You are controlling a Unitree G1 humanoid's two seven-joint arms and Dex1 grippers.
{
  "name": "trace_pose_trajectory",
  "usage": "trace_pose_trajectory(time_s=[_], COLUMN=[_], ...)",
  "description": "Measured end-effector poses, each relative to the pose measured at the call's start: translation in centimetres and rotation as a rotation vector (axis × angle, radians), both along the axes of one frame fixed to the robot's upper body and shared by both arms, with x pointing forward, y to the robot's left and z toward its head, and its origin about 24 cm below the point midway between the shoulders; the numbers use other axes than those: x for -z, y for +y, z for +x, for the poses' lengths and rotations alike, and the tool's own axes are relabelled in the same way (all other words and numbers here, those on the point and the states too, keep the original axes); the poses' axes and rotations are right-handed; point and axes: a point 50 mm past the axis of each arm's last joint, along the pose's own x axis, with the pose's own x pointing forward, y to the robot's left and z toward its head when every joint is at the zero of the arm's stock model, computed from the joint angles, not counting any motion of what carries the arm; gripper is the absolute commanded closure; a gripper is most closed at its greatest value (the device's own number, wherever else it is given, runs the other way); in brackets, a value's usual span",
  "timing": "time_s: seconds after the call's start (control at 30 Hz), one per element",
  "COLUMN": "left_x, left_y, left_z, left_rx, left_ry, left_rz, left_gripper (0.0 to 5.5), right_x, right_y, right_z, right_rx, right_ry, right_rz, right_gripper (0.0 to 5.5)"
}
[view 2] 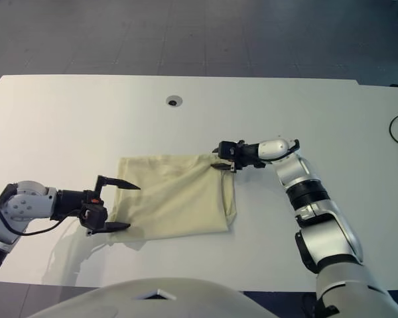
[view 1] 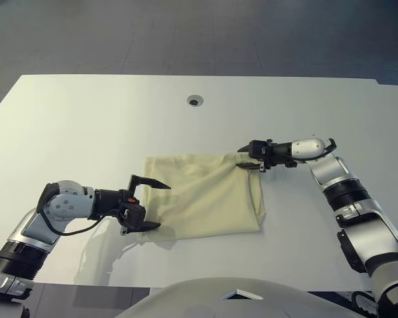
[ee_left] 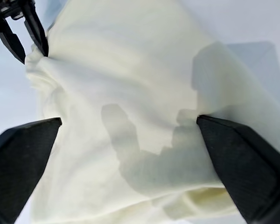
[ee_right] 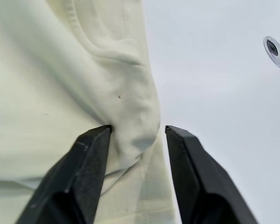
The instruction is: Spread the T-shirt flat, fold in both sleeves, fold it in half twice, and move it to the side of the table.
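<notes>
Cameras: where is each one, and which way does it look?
Left eye view: on the head, looking down at table, T-shirt, left gripper, right gripper.
Right eye view: beside it, same scene.
Left wrist view: on left wrist, past that open gripper toward T-shirt.
Right wrist view: on right wrist, that gripper astride T-shirt's corner.
</notes>
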Motion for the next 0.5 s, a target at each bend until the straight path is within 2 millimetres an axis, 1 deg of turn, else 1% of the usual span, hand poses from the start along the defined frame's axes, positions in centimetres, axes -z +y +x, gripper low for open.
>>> trace_pose_trajectory(time_s=[0.1,0.13,0.23,0.37,0.5], left_x=[-0.1,-0.2,-0.4,-0.6,-0.5], left_y=[0.2,0.3,0.6,0.6,0.2], left_z=[0.5,0.8,1.7,3.7,5.1], left_rx=[-0.004,-0.003,-0.011,-0.003,0.066], left_ry=[-0.018,-0.034,-0.073,-0.155,-0.214], left_rz=[0.021,0.031,0.059,0.086,0.101], left_gripper=[0.1,0.1,0.1,0.1,0.1], right_x=[-0.2,-0.3,-0.7,-1.0,-1.2], right_y=[-0.2,-0.3,-1.1,-1.8,-2.1], right_z=[0.1,0.0,-0.2,-1.6,-2.9], right_rx=[-0.038,-0.048,-0.06,-0.08,-0.081], right_ry=[-0.06,-0.084,-0.121,-0.148,-0.169], right_rz=[-0.045,-0.061,-0.095,-0.109,-0.118], right_gripper=[2.65,2.44,2.06,1.47,0.91])
